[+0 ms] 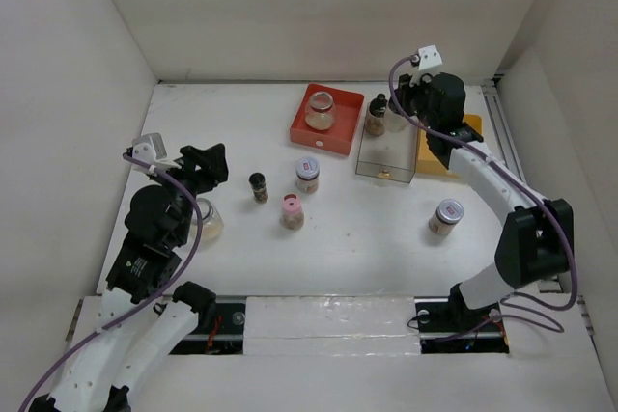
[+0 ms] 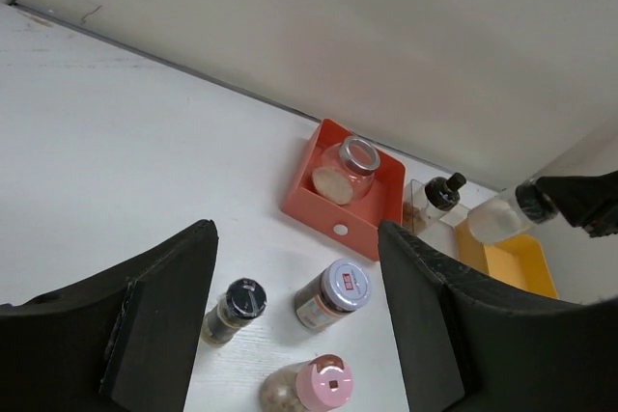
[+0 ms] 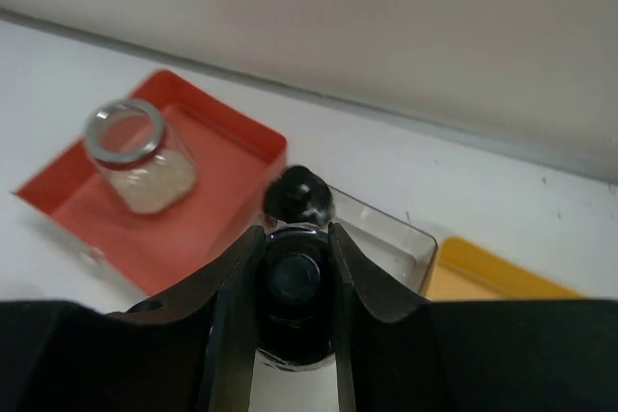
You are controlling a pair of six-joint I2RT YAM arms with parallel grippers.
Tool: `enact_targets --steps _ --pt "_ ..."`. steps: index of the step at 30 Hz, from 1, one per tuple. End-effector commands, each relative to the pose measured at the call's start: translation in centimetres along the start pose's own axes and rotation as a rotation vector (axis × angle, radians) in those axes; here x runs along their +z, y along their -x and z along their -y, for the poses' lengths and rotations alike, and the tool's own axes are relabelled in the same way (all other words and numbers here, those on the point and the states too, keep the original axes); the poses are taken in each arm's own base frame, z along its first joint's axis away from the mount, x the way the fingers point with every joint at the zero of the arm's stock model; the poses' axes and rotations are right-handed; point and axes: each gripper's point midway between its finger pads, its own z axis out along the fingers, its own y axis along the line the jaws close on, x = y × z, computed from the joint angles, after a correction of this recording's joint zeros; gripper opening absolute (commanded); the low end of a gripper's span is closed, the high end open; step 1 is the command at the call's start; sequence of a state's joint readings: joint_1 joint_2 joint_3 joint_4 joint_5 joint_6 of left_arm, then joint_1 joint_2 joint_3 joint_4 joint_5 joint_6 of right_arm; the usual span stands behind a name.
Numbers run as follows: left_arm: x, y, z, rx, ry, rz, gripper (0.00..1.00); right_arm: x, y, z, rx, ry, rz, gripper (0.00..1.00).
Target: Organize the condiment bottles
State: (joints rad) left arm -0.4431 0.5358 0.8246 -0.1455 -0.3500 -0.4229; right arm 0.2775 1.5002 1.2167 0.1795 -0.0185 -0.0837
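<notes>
White tabletop (image 1: pixel 386 238), enclosed by plain white walls at the back and both sides. At far centre: red tray (image 1: pixel 343 137), containing one squat glass jar (image 1: pixel 320 110), upright, with pale powder at its bottom. Just right of it: clear tray (image 1: pixel 386 156), with black-capped shaker (image 1: pixel 376 115) upright in its far left corner. Further right: yellow tray (image 1: pixel 471 126), largely hidden beneath the right arm. Right gripper (image 3: pixel 294 272) clamped on the black cap of a clear bottle (image 2: pixel 497 221), carried off the table and tilted, over the far right part of the clear tray, close beside the black-capped shaker. Loose on the open table, all upright: small black-lidded jar (image 1: pixel 259 186); silver-lidded jar with red label (image 1: pixel 307 174), just right of it; pink-lidded jar (image 1: pixel 292 211), nearer the arm bases and close to both; second silver-lidded jar (image 1: pixel 446 216), well apart at the right, beside the right arm. Second squat glass jar (image 1: pixel 208 224) at the left, partly covered by the left arm. Left gripper (image 1: pixel 210 167) spread wide, holding nothing, raised above the table to the left of the loose group, with the black-lidded, red-labelled and pink-lidded jars visible between its fingers in the left wrist view.
</notes>
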Motion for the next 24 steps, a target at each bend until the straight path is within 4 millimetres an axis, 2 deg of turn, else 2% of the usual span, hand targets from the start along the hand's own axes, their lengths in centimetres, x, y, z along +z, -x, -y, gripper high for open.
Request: enact_targets --steps 1,2,3,4,6,7,8,10,11,14,15,17,20,24 --pt "0.1 1.0 0.7 -0.001 -0.027 0.035 0.63 1.3 0.4 3.8 0.031 -0.08 0.034 0.09" --pt "0.1 1.0 0.7 -0.001 -0.027 0.035 0.63 1.8 -0.6 4.5 0.034 -0.092 0.012 0.09" --pt "0.1 1.0 0.7 -0.001 -0.027 0.035 0.63 2.3 -0.6 5.1 0.034 -0.101 0.013 0.09" --pt "0.3 0.7 0.6 0.002 -0.023 0.027 0.63 3.3 -2.1 5.7 0.038 -0.112 -0.019 0.09" --pt "0.3 0.7 0.6 0.002 -0.023 0.027 0.63 4.3 -2.9 6.3 0.04 -0.121 -0.029 0.08" --pt "0.3 0.7 0.6 0.002 -0.023 0.027 0.63 5.0 -2.4 6.5 0.039 -0.121 -0.02 0.08" --pt "0.3 0.7 0.6 0.002 -0.023 0.027 0.62 5.9 -3.9 6.5 0.041 -0.12 -0.049 0.08" --pt "0.3 0.7 0.6 0.011 -0.023 0.027 0.62 6.9 -4.0 7.2 0.042 -0.13 -0.046 0.08" --pt "0.3 0.7 0.6 0.011 -0.023 0.027 0.62 7.5 -5.2 7.8 0.036 -0.138 -0.069 0.08" --pt "0.5 0.5 0.6 0.015 -0.019 0.02 0.62 8.7 -5.6 8.2 0.036 -0.15 -0.073 0.08" --pt "0.7 0.3 0.4 0.018 -0.007 0.016 0.62 9.1 -6.8 8.1 0.038 -0.149 -0.095 0.08" --pt "0.7 0.3 0.4 0.018 -0.007 0.016 0.62 9.3 -6.8 8.2 0.037 -0.149 -0.092 0.08" --pt "0.7 0.3 0.4 0.018 -0.007 0.016 0.62 9.7 -7.7 8.4 0.038 -0.159 -0.105 0.14" --pt "0.9 0.1 0.4 0.022 -0.003 0.009 0.62 9.8 -7.7 7.8 0.037 -0.15 -0.105 0.41"
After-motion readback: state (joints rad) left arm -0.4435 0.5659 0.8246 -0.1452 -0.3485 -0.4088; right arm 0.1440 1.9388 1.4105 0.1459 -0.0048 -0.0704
